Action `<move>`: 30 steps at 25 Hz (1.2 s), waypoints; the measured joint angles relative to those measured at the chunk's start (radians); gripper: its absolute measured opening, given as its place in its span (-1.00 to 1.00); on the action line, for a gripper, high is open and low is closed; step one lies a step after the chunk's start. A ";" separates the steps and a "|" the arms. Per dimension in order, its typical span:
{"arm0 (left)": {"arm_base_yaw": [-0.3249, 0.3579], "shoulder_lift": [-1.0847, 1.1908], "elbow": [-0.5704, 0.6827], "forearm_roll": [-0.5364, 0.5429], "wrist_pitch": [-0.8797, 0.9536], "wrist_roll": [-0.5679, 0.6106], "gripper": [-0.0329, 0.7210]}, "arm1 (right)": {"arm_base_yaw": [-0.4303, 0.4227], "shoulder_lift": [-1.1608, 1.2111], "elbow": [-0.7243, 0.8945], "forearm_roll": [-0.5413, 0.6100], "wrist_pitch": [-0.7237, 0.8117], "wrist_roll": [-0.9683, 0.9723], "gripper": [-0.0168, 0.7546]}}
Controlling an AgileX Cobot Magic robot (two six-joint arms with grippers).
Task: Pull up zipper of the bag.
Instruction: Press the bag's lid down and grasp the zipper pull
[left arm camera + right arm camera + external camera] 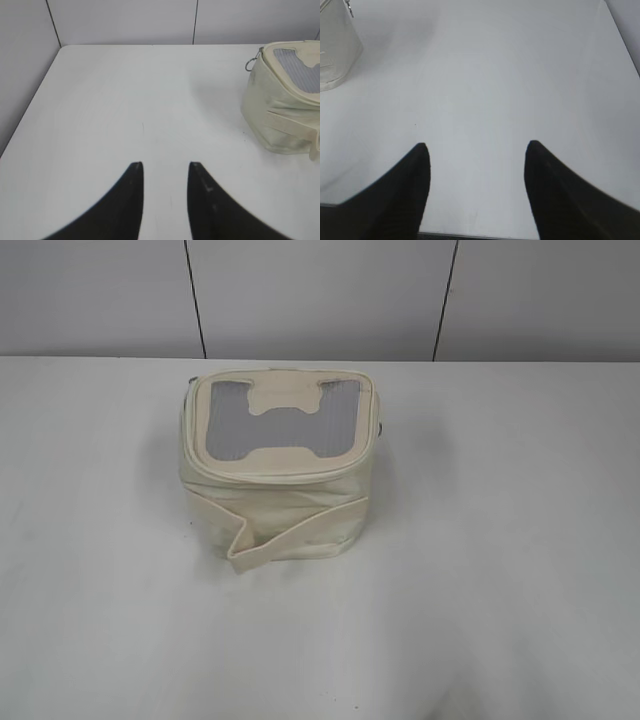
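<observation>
The bag (280, 465) sits upright on the white bench (500, 540), just above the centre of the exterior frame, its strap (290, 530) folded across the front and the zipper (285, 472) running round the rim of the top panel. In the left wrist view it fills the upper right, a silver pull (251, 62) hanging at its left corner. The left hand (166, 167) hovers over bare bench with fingers narrowly parted, the right hand (477, 147) with fingers spread wide, both well apart from the bag.

A plain white desk (500, 570) filled the scene, backed by a pale grey panelled wall (320, 295) split by two thin dark vertical seams (195, 300).
</observation>
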 joint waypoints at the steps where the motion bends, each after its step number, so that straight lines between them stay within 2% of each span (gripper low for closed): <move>1: 0.000 0.000 0.000 0.007 0.000 0.000 -0.28 | 0.000 0.000 0.000 0.000 0.000 0.000 0.26; 23: 0.000 0.000 0.000 0.007 0.000 0.000 -0.28 | 0.000 0.000 0.000 0.004 0.000 0.000 0.26; 26: 0.000 0.000 0.000 0.000 0.000 0.000 -0.28 | 0.000 0.000 0.000 0.056 0.000 -0.001 0.26; 30: 0.000 0.000 0.000 0.000 0.000 0.000 -0.28 | 0.000 0.095 -0.019 0.186 -0.028 -0.078 0.26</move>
